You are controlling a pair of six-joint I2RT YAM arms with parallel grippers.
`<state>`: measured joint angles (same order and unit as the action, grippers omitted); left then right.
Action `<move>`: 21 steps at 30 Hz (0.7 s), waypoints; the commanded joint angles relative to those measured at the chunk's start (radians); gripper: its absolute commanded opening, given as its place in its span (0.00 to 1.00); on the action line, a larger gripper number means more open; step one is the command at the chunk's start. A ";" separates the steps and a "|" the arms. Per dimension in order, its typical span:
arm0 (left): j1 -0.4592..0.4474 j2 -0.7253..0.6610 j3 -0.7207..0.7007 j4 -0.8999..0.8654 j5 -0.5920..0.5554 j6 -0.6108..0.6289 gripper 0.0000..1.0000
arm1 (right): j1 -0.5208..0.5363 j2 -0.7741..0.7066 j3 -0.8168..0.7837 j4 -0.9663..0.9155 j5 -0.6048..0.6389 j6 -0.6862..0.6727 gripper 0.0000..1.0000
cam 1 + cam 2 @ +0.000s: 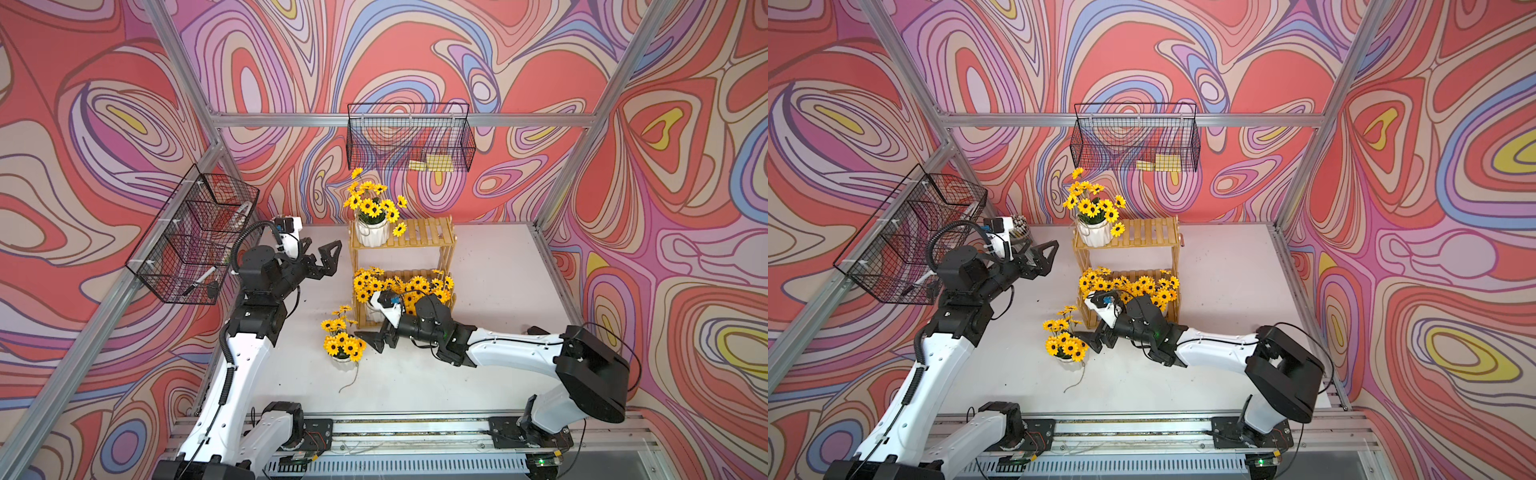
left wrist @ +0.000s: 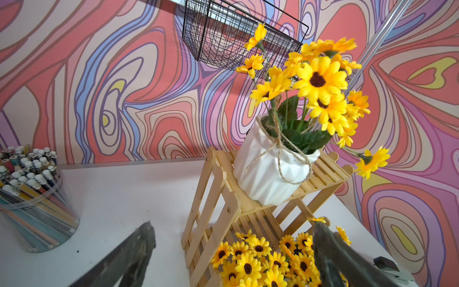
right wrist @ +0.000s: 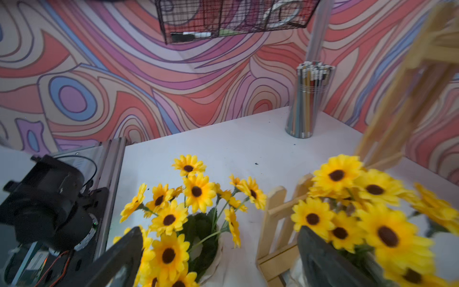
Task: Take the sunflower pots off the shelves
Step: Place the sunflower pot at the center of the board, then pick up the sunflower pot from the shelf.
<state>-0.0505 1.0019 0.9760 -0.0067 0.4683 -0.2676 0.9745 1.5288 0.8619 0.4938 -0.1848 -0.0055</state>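
Atop the light yellow slatted wooden rack: one white ribbed pot of yellow sunflowers. Crowding its lower tier: more sunflower bunches. On the white bench, just beside the rack's lower front corner: another sunflower pot. Spread wide, empty: left fingers near the top tier, right fingers by the lower tier.

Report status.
Left gripper open, beside top shelf. Right gripper open, by pot on table. One pot on top shelf, flowers on lower shelf. Nothing in the way.

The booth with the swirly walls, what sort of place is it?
Probably a robot test cell rather than a home: robot arms bolted to a rail, an aluminium frame holding printed wall panels, and staged props like the shelves of sunflower pots.
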 commanded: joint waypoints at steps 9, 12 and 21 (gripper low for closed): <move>0.008 0.072 0.077 0.080 0.184 0.178 1.00 | -0.141 -0.184 0.171 -0.369 0.197 0.130 0.98; 0.008 0.111 0.116 0.058 0.231 0.226 1.00 | -0.255 -0.238 0.172 -0.409 0.163 0.182 0.98; 0.015 0.227 0.243 0.002 0.372 0.324 1.00 | -0.452 -0.349 0.257 -0.573 0.186 0.144 0.98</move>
<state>-0.0452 1.2152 1.1965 0.0090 0.7559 -0.0044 0.5640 1.2163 1.0958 -0.0063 -0.0078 0.1360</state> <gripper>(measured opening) 0.997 0.983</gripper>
